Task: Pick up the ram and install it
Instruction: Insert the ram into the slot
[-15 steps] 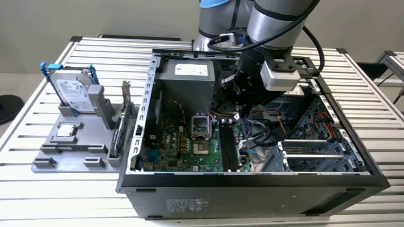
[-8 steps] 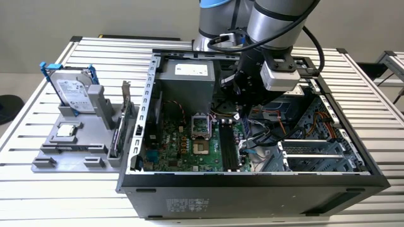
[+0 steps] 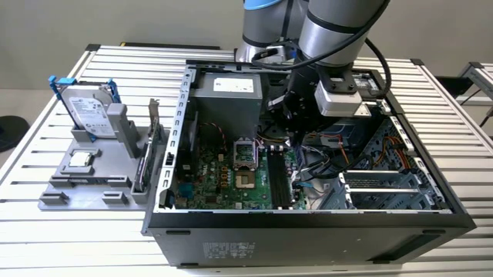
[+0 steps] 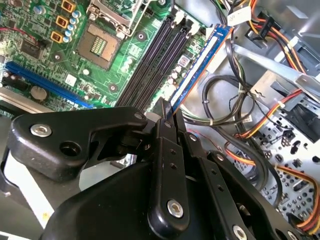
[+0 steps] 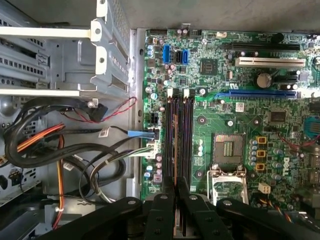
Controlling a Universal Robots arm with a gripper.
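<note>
Orange-brown along its thin edge, the ram (image 4: 200,64) is pinched by its flat faces in the end effector (image 4: 167,109), whose fingers are pressed together on it.

The main risk, as I judge it, is a bad seat. The stick is held near its middle. A downward push could still tip it, driving one corner in while the far end rides high. If its edge is slightly off the slot's line, or its notch sits the wrong way round, the contacts could jam against the plastic and the stick could slip between the fingers. The white latches (image 5: 170,92) at the slot ends could also block it if they are not swung out; I cannot tell how they stand. Loose cables (image 5: 85,160) lie near, on the side away from the processor socket (image 5: 227,150), and could snag the arm.

In the first wrist view the ram (image 5: 175,150) shows as a narrow line. It runs straight out from between the fingertips of the end effector (image 5: 175,187), lengthwise along the black memory slots (image 5: 186,135) on the motherboard (image 5: 240,115). Whether it hangs above a slot or already touches one I cannot tell. All this sits inside the open case (image 3: 308,236) on the slatted surface (image 3: 46,242).
</note>
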